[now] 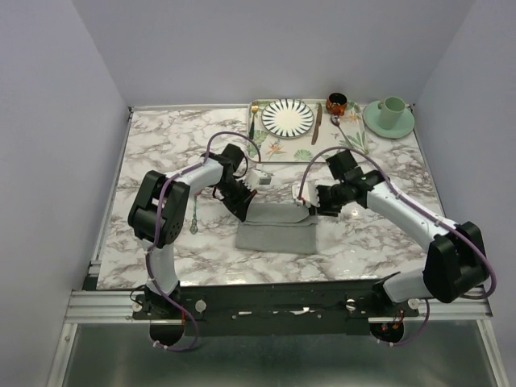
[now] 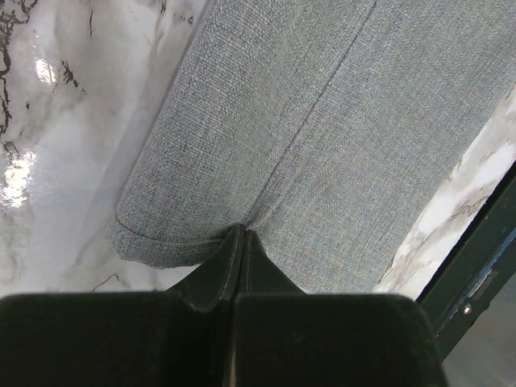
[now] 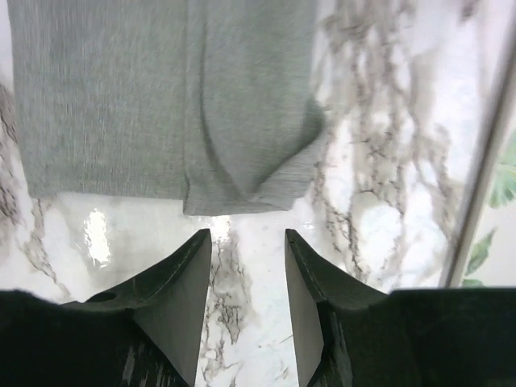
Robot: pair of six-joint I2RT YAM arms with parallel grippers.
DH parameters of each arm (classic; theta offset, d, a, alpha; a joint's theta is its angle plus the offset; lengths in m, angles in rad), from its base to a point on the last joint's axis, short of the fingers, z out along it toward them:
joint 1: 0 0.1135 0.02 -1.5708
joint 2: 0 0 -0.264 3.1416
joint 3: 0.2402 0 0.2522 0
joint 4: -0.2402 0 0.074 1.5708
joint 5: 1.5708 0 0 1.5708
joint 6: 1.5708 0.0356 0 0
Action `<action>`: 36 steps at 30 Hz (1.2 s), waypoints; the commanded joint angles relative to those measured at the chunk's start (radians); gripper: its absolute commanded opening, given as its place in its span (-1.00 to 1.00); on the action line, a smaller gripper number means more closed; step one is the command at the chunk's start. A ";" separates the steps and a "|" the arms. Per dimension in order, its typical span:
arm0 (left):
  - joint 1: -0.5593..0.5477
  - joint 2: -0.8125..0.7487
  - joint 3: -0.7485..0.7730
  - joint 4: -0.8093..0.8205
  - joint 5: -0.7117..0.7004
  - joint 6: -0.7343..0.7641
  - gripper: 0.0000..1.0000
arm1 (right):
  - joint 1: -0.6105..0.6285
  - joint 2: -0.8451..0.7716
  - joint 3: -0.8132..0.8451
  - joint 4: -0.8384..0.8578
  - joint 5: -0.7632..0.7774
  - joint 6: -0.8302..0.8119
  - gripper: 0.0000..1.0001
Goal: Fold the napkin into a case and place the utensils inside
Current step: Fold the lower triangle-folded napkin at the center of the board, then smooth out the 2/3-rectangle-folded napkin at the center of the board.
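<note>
Here, left gripper (image 2: 243, 235) closed, tips touching folded napkin (image 2: 322, 121); right gripper (image 3: 248, 239) parted, holding nothing; tray (image 1: 284, 150) carries striped plate (image 1: 288, 118).

Item, two arms: we are reaching both inward from our bases, wrists converging toward the middle. Left arm (image 1: 181, 189): we are angling the forearm up and to the right, then tipping the wrist downward; the left gripper (image 2: 242, 235) is pressing its fingers flat together, pinching a pucker at the left edge of the napkin (image 2: 322, 121). Right arm (image 1: 403, 211): we are folding it at the elbow, with the forearm running back toward the left. The right gripper (image 3: 247, 235) is moving with jaws parted, gripping nothing, and keeping low.
</note>
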 commanded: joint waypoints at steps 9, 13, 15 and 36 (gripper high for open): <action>-0.002 0.058 -0.037 0.009 -0.066 0.019 -1.00 | -0.100 0.166 0.259 -0.011 -0.230 0.784 -0.21; -0.002 0.058 -0.037 0.009 -0.068 0.019 -1.00 | -0.119 0.227 0.279 -0.005 -0.163 0.963 -0.26; -0.003 0.060 -0.037 0.009 -0.069 0.019 -1.00 | -0.119 0.231 0.253 -0.003 -0.127 0.987 -0.26; 0.004 -0.035 -0.112 0.080 -0.002 -0.050 -0.93 | -0.117 0.376 0.113 0.022 -0.051 1.079 -0.92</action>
